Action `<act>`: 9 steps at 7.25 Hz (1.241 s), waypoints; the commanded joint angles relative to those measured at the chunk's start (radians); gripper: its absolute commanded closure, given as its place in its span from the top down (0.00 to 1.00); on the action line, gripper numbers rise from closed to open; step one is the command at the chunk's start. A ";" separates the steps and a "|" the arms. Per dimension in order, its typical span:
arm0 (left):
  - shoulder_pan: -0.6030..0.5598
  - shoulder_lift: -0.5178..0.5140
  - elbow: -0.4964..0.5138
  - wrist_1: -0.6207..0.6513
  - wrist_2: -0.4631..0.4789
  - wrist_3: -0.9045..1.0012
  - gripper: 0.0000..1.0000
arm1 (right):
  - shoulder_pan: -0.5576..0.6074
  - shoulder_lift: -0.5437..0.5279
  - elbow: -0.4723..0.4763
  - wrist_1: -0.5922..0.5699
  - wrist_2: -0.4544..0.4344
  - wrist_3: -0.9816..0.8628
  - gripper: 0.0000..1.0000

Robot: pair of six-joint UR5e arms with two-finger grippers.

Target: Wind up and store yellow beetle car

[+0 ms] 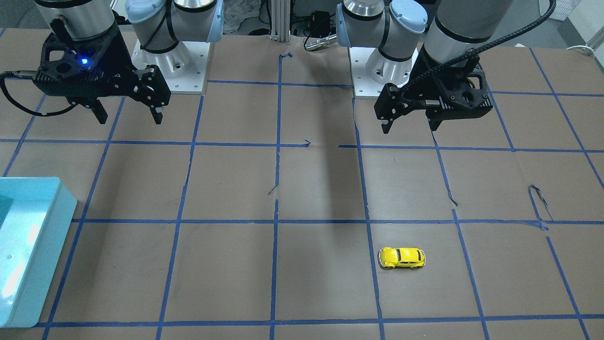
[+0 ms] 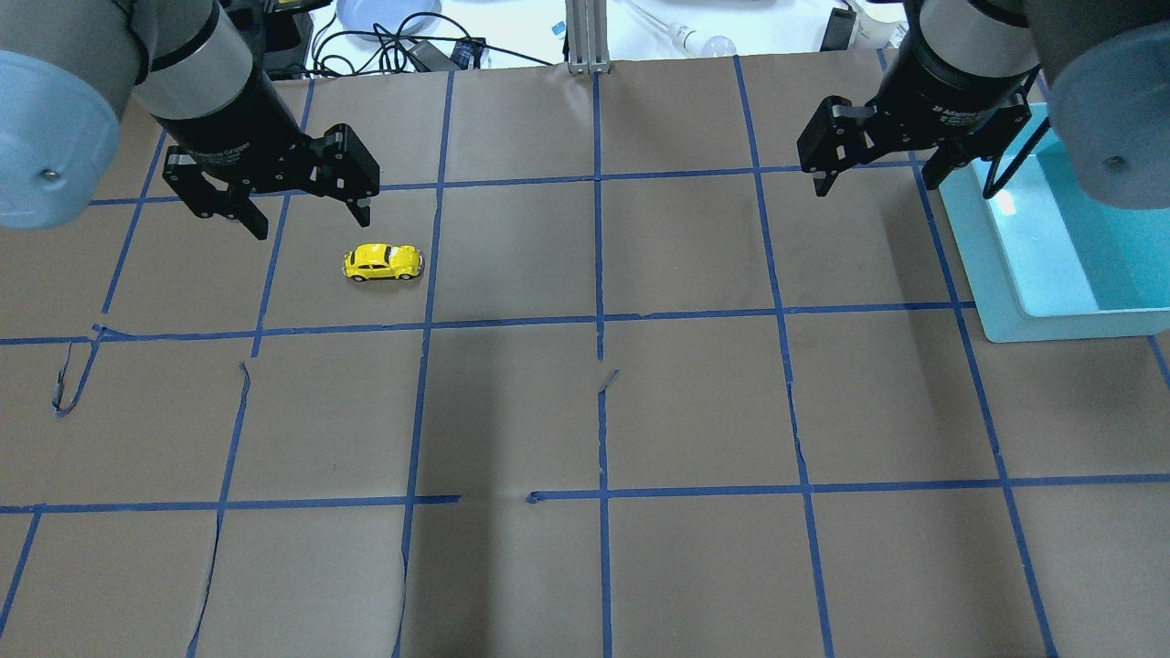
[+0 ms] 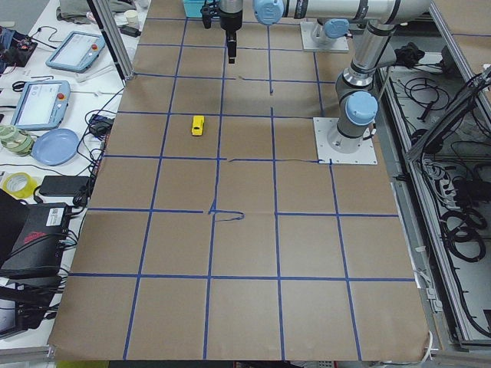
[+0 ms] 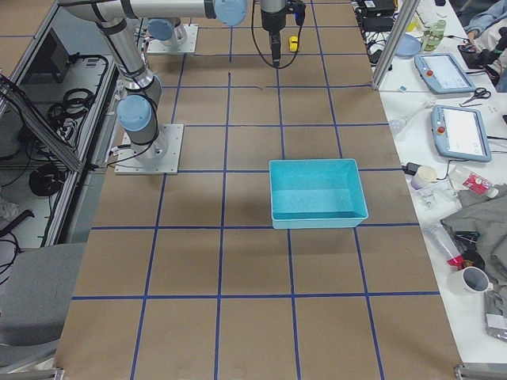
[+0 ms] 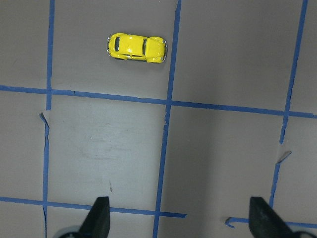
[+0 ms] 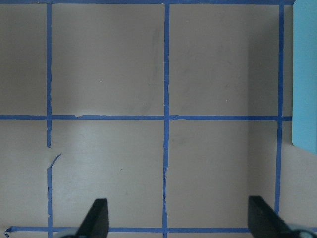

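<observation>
The surface before me is brown paper gridded with blue tape. The yellow beetle car stands on its wheels inside one square on my left. A teal bin rests at my right edge.

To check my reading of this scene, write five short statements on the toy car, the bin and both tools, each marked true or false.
1. The yellow beetle car stands on its wheels on the table. True.
2. The left tool is shut on the car. False: it is open, above the table, apart from the car.
3. The car lies in the blue bin. False: the bin holds nothing.
4. The right tool is open and empty. True.
5. The car is nearer the left tool. True.
</observation>
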 commanded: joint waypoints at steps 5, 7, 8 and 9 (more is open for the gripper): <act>0.024 -0.007 0.000 0.004 0.000 -0.003 1.00 | 0.000 0.000 0.000 0.000 0.000 0.000 1.00; 0.024 -0.009 0.000 0.005 0.003 -0.002 1.00 | 0.000 0.000 0.002 0.000 0.002 -0.002 1.00; 0.024 -0.010 0.001 0.010 0.001 0.001 1.00 | 0.000 0.000 0.002 0.000 0.002 -0.002 1.00; 0.024 -0.028 -0.002 -0.001 0.006 0.001 1.00 | 0.000 0.000 0.000 0.000 0.002 -0.002 1.00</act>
